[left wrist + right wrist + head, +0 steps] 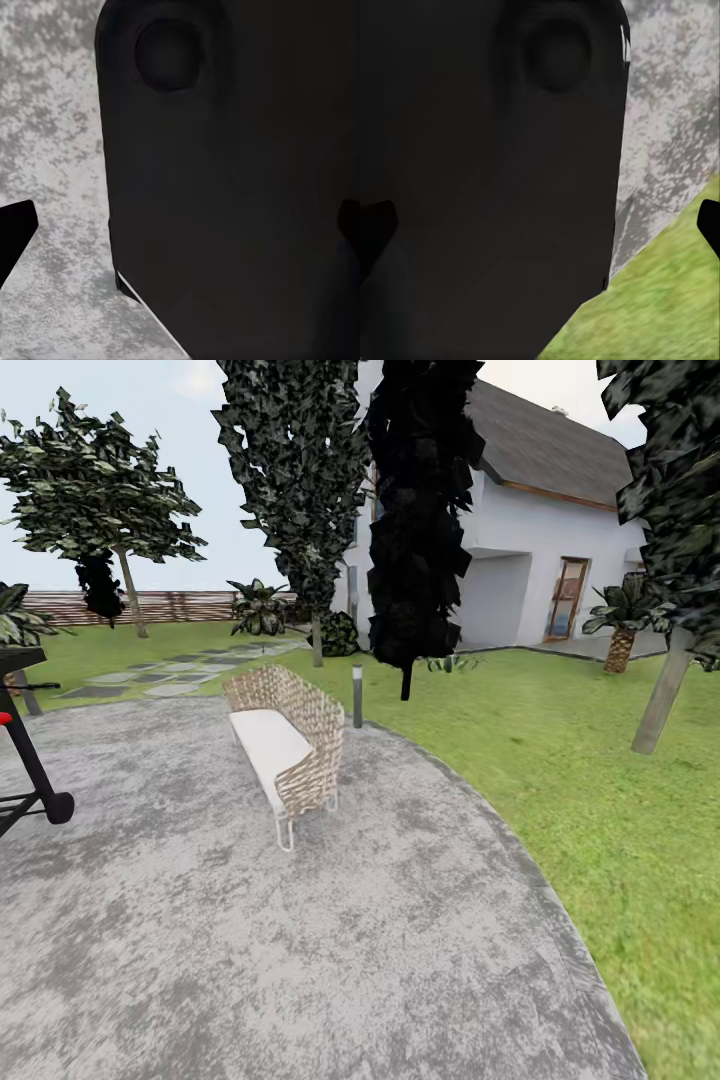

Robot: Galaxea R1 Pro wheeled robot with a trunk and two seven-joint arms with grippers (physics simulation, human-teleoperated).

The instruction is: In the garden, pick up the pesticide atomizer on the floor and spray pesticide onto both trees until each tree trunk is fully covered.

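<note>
Two trees with pale bare trunks are what I can pick out, and I place everything by the wicker bench standing on the grey paved patch. Far left of the bench, at the patio's edge, sits a black wheeled frame with a red spot, probably a grill. Behind and left of the bench, past the stepping stones, one tree stands before the slatted fence. Directly behind the bench rise a dark green tree and an all-black one, with the white house beyond. Well right of the bench, on the lawn, leans the thick grey tree trunk of the second tree.

My guess is the robot is on its way, looking for the pesticide atomizer; I cannot spot it on the paving or the grass here. Next it needs to turn or roll on until the bottle comes into sight, then reach down for it.

Each wrist camera looks at a dark robot body with paving beside it, plus grass on the right. Dark finger edges show at the frame sides, so both grippers look spread apart and empty.

No writing or label is readable anywhere.
</note>
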